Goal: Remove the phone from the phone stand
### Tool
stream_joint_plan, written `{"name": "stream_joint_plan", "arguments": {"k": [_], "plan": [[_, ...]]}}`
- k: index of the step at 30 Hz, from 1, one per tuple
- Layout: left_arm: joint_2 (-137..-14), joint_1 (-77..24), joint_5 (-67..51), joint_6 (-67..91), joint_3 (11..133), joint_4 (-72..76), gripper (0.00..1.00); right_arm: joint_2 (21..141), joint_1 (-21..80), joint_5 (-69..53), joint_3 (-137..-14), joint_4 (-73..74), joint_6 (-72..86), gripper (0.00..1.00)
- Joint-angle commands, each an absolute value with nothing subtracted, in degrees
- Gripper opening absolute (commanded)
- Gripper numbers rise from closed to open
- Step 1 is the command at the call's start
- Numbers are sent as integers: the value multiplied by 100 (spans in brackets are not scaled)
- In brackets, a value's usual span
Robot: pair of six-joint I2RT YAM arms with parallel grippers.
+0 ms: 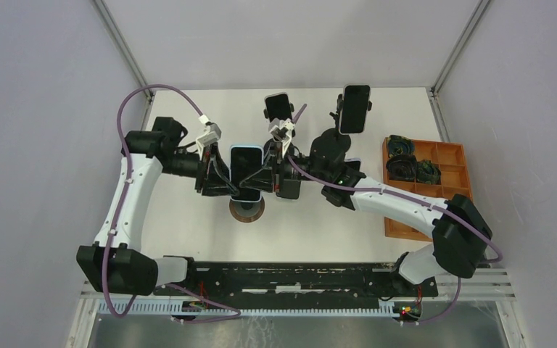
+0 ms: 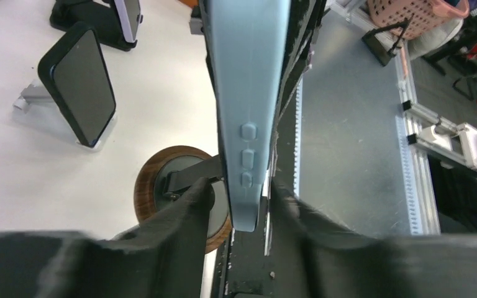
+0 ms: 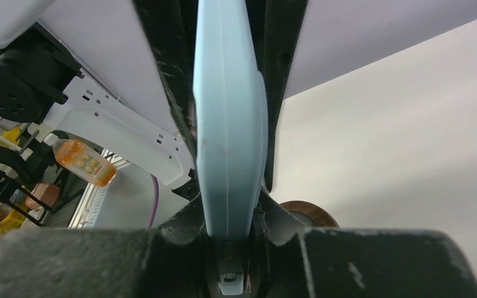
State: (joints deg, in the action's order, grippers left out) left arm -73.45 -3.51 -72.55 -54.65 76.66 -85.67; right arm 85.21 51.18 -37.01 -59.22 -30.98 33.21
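Right-gripper pinch on the phone [image 1: 246, 168], just above the phone stand [image 1: 247, 211].
My left gripper [image 2: 243, 202] is opening to let go of one side of the phone, and my right gripper [image 3: 227, 211] is clamped across the opposite side to hold it. I cannot tell whether the phone is clear of the cradle.

Your left arm [image 1: 127, 199] and right arm [image 1: 399, 203] both bend inward to meet at the middle, and the left tool [image 1: 223, 176] and right tool [image 1: 272, 177] face each other, the right one pinched onto the phone and the left one letting go of it.
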Motion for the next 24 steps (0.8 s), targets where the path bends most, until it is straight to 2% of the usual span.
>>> {"name": "stream_joint_plan", "arguments": {"k": [1,2,3,4,8,12,18,24], "plan": [[-7149,-304,-7643,-5326,8046,-8389,73,8009,5103,-3817,-5837,-3587,3558,0],[-7135,-304,-7604,-5371,8053,-8393,90,7938,5070,-3817,-5820,-3562,3539,0],[-7110,-301,-7568,-5443,8056,-8393,98,7876,5028,-3815,-5806,-3543,3528,0],[-7089,-306,-7527,-5507,8063,-8394,100,7797,4962,-3823,-5801,-3525,3527,0],[-7027,-301,-7462,-5716,8072,-8394,100,7559,4711,-3905,-5697,-3760,3757,0],[-6885,-299,-7384,-6207,7910,-8363,100,7521,4610,-4097,-5593,-4590,4457,0],[-6650,-298,-7398,-6010,7544,-7430,100,7757,4630,-4210,-5545,-5853,5576,0],[-6546,-307,-7484,-6071,7573,-7301,97,7944,4780,-4114,-5653,-6207,5842,0]]}}
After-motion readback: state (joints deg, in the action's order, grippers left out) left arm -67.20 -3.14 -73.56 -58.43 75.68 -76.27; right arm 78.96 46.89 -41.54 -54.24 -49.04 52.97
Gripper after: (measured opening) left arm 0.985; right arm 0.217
